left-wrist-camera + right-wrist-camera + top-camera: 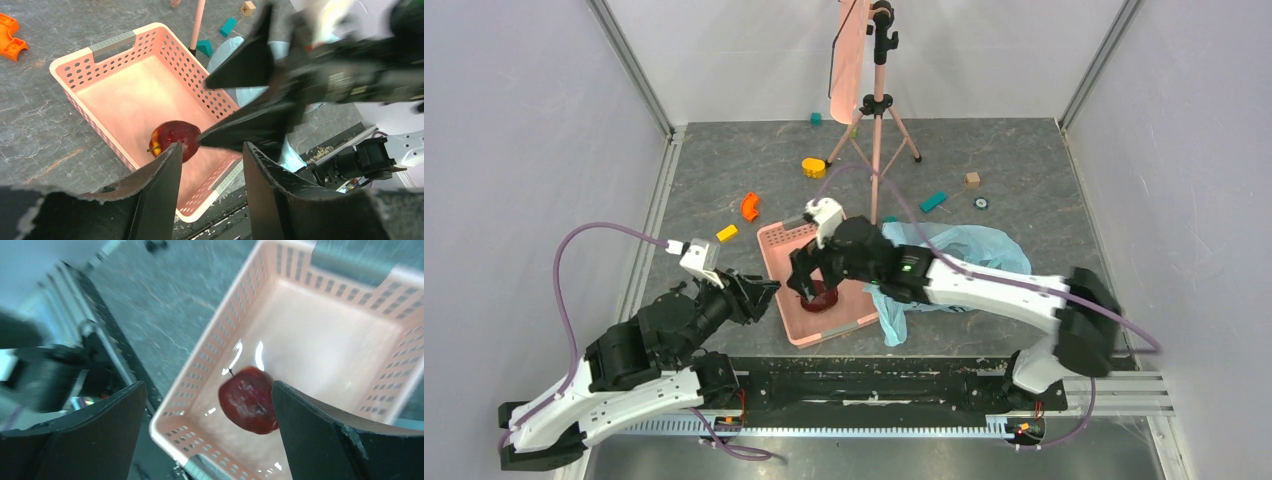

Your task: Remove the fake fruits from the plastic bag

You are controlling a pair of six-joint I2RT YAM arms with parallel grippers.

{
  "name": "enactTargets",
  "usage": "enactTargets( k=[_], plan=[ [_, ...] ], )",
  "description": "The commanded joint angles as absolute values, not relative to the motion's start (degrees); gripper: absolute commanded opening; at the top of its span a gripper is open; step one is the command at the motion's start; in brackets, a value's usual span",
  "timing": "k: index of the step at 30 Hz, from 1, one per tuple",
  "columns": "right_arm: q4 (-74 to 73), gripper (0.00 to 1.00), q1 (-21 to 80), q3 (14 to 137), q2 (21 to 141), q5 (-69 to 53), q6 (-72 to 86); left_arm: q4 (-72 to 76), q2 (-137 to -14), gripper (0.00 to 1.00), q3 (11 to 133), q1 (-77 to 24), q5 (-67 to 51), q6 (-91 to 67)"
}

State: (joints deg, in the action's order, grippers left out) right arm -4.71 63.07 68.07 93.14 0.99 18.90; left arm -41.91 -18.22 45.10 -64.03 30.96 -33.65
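Note:
A glossy dark-red fake fruit (823,294) with a yellowish patch lies in the pink basket (776,238); it also shows in the left wrist view (172,137) and the right wrist view (248,400). My right gripper (812,272) hangs open over the basket, its jaws wide apart above the fruit and not touching it (207,407). The light-blue plastic bag (969,246) lies crumpled on the table right of the basket, partly under my right arm. My left gripper (764,292) is open and empty at the basket's left edge (210,152).
A pink tripod stand (877,120) stands at the back. Small toy blocks lie around it: orange (750,206), yellow (813,167), teal (933,201) and a wooden cube (972,179). Grey walls close in both sides.

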Motion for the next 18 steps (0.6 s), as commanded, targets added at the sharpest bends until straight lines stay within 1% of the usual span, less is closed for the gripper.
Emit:
enactTargets(
  k=[1, 5, 9, 11, 14, 16, 18],
  plan=[
    [-5.04, 0.98, 63.22, 65.47, 77.51, 5.92, 17.91, -41.08, -19.49, 0.56, 47.02, -63.89, 31.78, -35.30],
    [-8.75, 0.98, 63.19, 57.14, 63.04, 14.37, 19.35, -38.32, -22.52, 0.61, 46.76, -63.85, 29.38, -34.44],
    [-17.53, 0.98, 63.02, 50.53, 51.40, 22.66, 22.15, -34.35, -27.50, 0.65, 46.43, -63.91, 26.57, -33.13],
    [-21.16, 0.96, 62.98, 46.72, 46.27, 25.61, 24.25, -31.69, -30.68, 0.67, 46.47, -63.90, 25.26, -32.26],
    [-25.24, 0.94, 62.84, 41.39, 40.19, 28.65, 28.01, -27.80, -35.72, 0.71, 47.25, -63.86, 23.10, -30.51],
    [-26.88, 0.93, 62.79, 37.94, 37.37, 30.56, 30.63, -25.21, -39.22, 0.77, 47.91, -63.84, 21.31, -28.98],
    [-27.74, 0.93, 62.46, 35.75, 35.96, 32.24, 32.31, -22.38, -42.88, 0.81, 48.50, -63.81, 19.71, -27.87]
  ],
)
